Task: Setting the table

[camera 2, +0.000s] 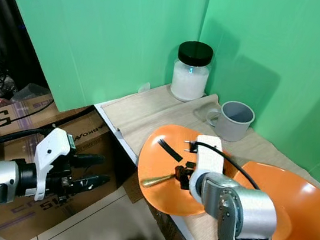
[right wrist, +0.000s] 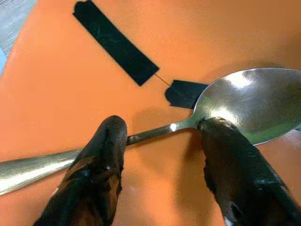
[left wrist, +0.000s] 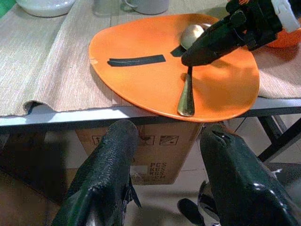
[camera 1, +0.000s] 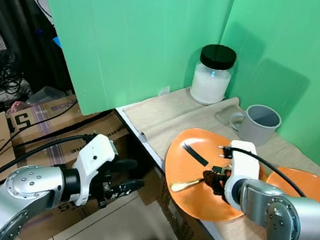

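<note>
Right claw (right wrist: 160, 141) hangs over the orange plate (camera 1: 202, 162) with its fingers apart, straddling the neck of the spoon (right wrist: 244, 106) that lies on the plate, handle pointing to 8 o'clock past the bench (camera 1: 160, 120) edge. At 12 o'clock stand a grey mug (camera 1: 258, 123) and a black-lidded jar (camera 1: 213, 74). Left claw (camera 1: 125, 178) hovers open off the bench, over the cardboard boxes (camera 1: 53, 117).

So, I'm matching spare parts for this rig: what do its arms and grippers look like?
Both arms are rounded silver metal with white plastic wrist housings and black joint collars. A black cable loops over each forearm. The left gripper and right gripper each have two long black fingers with a textured, rubbery-looking surface. No readable markings show.
</note>
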Controlling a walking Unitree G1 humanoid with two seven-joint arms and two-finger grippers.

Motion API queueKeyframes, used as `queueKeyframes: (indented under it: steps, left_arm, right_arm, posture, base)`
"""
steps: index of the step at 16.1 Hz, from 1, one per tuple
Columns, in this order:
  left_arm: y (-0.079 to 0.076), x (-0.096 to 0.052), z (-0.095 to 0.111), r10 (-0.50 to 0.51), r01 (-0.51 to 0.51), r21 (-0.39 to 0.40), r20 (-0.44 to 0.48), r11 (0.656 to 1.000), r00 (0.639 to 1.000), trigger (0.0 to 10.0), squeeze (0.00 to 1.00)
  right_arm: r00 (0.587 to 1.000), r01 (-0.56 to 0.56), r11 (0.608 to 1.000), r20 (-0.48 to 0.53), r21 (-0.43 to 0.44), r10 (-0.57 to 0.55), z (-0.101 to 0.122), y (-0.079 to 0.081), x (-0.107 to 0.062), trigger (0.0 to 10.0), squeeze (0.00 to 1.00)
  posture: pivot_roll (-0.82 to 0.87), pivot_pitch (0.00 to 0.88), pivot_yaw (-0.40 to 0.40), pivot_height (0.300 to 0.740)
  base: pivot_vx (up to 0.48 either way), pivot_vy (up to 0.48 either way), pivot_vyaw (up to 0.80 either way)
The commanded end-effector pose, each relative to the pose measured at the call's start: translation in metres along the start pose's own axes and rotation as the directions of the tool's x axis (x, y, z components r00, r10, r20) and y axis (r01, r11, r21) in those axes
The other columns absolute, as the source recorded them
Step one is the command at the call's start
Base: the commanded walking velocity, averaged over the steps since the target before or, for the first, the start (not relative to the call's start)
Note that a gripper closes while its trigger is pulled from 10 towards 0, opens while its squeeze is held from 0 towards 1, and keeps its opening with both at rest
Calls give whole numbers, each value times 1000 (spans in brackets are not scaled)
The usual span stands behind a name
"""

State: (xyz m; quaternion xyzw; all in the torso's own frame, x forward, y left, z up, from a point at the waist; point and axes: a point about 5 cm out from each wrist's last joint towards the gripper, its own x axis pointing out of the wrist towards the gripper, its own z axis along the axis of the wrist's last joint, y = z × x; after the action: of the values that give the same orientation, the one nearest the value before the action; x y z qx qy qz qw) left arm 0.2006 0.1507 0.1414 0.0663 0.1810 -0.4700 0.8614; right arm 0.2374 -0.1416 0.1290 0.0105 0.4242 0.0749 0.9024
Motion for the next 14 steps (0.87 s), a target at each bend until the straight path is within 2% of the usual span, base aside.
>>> queueKeyframes:
  steps: [1, 4, 6, 9, 11, 12, 13, 14]
  left_arm:
    - [2, -2, -3, 18, -17, 6, -18, 1000, 1000, 10000, 0]
    - [3, -1, -3, 24, -24, 18, -19, 1000, 1000, 10000, 0]
    - [4, -1, -3, 31, -30, 25, -18, 999, 999, 10000, 0]
    - [8, 0, -1, 38, -38, 30, -18, 999, 999, 10000, 0]
    - [9, 1, -1, 42, -41, 39, -17, 998, 999, 10000, 0]
    - [8, 1, -1, 44, -43, 43, -16, 998, 999, 10000, 0]
    - [8, 1, -1, 45, -44, 47, -16, 998, 999, 10000, 0]
    - [8, 1, -1, 48, -47, 51, -15, 998, 999, 10000, 0]
  right_arm:
    - [999, -33, 999, -32, -14, 33, -3, 4, 3, 0, 0]
    - [996, -65, 995, -60, -74, 61, 1, 10, 8, 0, 0]
    - [997, -71, 991, -43, -111, 66, 12, 16, 9, 235, 0]
    - [998, -59, 990, -32, -130, 55, 15, 16, 11, 0, 0]
    - [999, -32, 984, 30, -173, 37, 20, 14, 14, 588, 0]
    - [997, -25, 980, 71, -196, 40, 24, 14, 14, 627, 0]
    - [992, -17, 974, 119, -228, 46, 27, 14, 14, 39, 0]
    - [989, -8, 972, 144, -235, 43, 30, 13, 14, 431, 0]
  posture:
    - [79, 0, 42, 740]
    - [81, 0, 41, 740]
    - [85, 0, 39, 740]
    - [88, 0, 37, 740]
    - [89, 0, 39, 740]
    - [89, 0, 40, 740]
    - [89, 0, 40, 740]
    - [88, 0, 42, 740]
  base:
    - [0, 0, 0]
    - [0, 0, 0]
    - [0, 0, 0]
    - [0, 0, 0]
    - [0, 0, 0]
    - [0, 0, 0]
    - [0, 0, 0]
    - [0, 0, 0]
